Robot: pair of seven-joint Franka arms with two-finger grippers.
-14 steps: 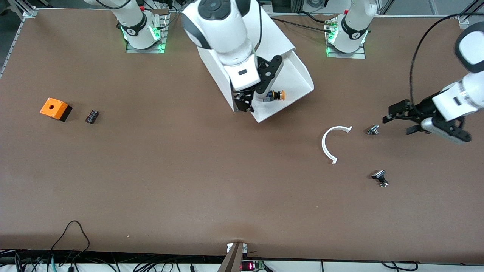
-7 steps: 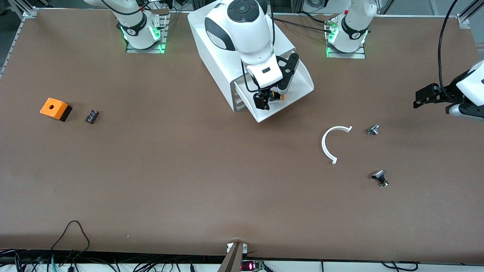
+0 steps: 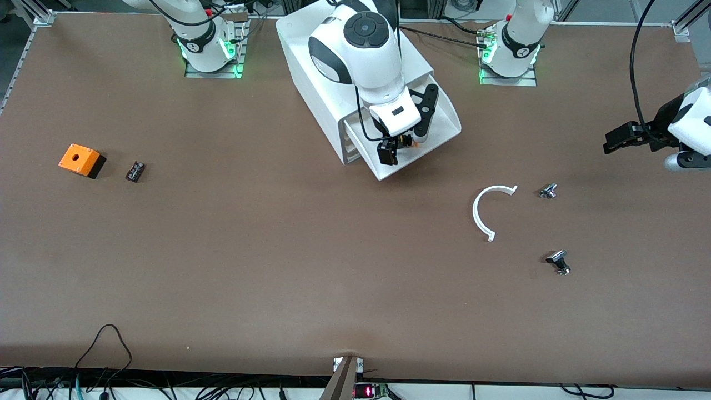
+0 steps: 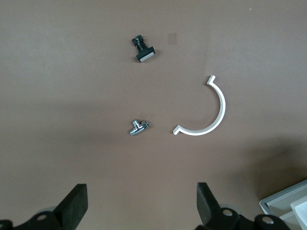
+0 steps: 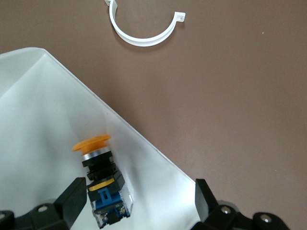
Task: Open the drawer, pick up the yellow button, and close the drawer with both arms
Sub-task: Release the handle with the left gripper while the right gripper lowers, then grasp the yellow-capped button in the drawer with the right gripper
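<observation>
Drawer (image 3: 414, 141) stands pulled out, upper centre of the frame, the button (image 5: 103, 184) lying inside. Right gripper (image 3: 401, 145) hangs over it, jaws wide, holding nothing (the picking step, I'd judge): next, descend and close. Left gripper (image 3: 625, 136) waits open, empty, at the frame's right edge.

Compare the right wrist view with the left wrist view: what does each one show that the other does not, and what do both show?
Only the right wrist view shows the button, lying on its side in the open drawer, with the open right gripper over it.

Only the left wrist view shows two small metal parts on the table and the open left gripper above bare table.

Both show the white C-shaped ring lying on the brown table, and part of the open drawer.
</observation>
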